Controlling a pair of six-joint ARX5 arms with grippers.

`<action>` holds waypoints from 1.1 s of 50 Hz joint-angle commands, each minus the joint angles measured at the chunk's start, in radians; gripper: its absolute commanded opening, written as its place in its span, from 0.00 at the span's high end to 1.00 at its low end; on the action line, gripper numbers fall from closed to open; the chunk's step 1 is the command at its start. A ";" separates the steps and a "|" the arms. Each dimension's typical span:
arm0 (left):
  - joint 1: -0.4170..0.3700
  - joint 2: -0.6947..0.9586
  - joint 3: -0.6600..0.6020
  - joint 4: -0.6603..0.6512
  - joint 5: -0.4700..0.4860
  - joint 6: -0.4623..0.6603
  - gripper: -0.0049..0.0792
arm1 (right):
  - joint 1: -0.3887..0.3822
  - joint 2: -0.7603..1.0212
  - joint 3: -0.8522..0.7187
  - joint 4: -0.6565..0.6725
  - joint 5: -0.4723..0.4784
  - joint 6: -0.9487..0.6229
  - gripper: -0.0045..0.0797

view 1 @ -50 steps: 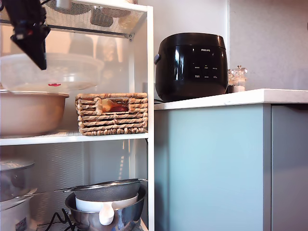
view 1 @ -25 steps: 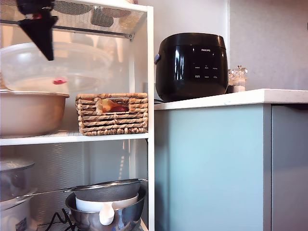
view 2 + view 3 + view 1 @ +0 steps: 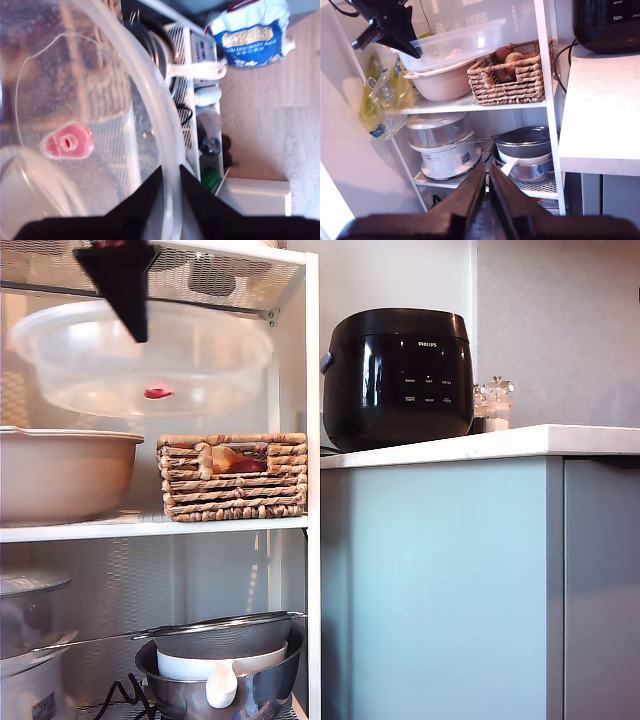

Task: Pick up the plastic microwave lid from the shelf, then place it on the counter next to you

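Observation:
The plastic microwave lid [image 3: 190, 355] is a clear frosted dome with a small red centre spot [image 3: 158, 392]. It hangs tilted inside the shelf [image 3: 312, 390], just above the beige bowl and under the wire mesh tier. My first gripper [image 3: 138, 330] is shut on its rim at the exterior view's upper left. The first wrist view shows the lid [image 3: 75, 90] with its rim pinched by the first gripper [image 3: 170, 175]. My second gripper [image 3: 487, 172] is shut on nothing, back from the shelf [image 3: 470, 104], facing the lid [image 3: 455, 45]. The counter [image 3: 500, 445] lies to the exterior view's right.
A beige bowl [image 3: 60, 475] and a wicker basket [image 3: 235, 475] sit on the shelf board under the lid. A black rice cooker [image 3: 400, 375] and small shakers [image 3: 492, 405] stand on the counter. Pots and a strainer [image 3: 220, 640] fill the lower tier. A bag [image 3: 380, 100] hangs beside the shelf.
The first gripper has lifted the lid off the beige bowl and carried it toward the exterior view's right. The red spot has moved right and up with it.

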 commanded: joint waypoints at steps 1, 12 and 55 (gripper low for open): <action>-0.023 -0.023 0.015 0.004 -0.005 -0.013 0.97 | 0.004 0.006 -0.001 0.004 0.000 -0.006 0.96; -0.106 -0.023 0.015 0.006 -0.004 -0.032 0.97 | 0.004 0.006 -0.001 0.003 0.000 -0.006 0.96; -0.328 -0.018 0.015 0.262 0.266 -0.023 0.97 | 0.004 0.006 0.024 0.003 -0.035 0.037 0.96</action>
